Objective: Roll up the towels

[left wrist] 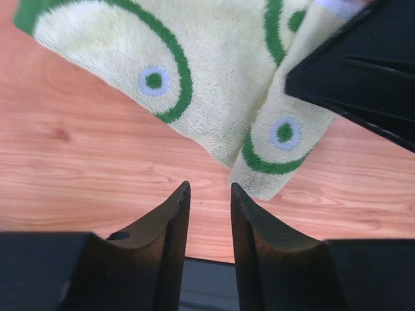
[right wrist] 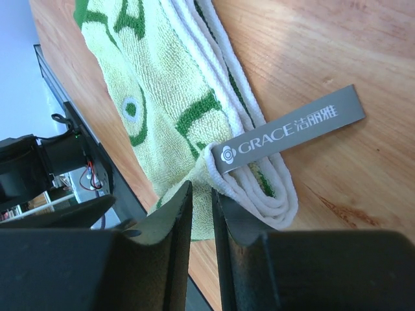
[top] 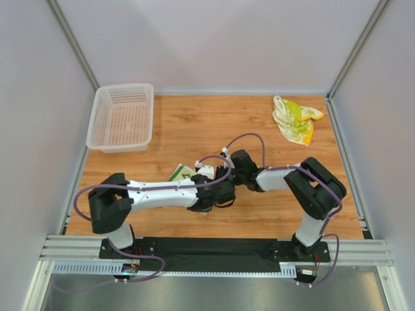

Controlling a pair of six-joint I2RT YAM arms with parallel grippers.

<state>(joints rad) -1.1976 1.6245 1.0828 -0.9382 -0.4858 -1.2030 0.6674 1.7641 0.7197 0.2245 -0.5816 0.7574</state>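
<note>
Left gripper (left wrist: 209,189) jaws stand narrowly apart, empty, close to the green towel (left wrist: 214,84); right gripper (right wrist: 201,189) jaws seemingly pinch its edge.

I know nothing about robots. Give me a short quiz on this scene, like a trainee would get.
1. True or false: the white basket holds a towel.
2. Where does the yellow-and-orange towel lie? A) far right corner B) in the basket C) under the arms
3. Fill in: the grey tag on the green-patterned towel reads ____.
Key: 1 false; 2 A; 3 GRACE.
</note>
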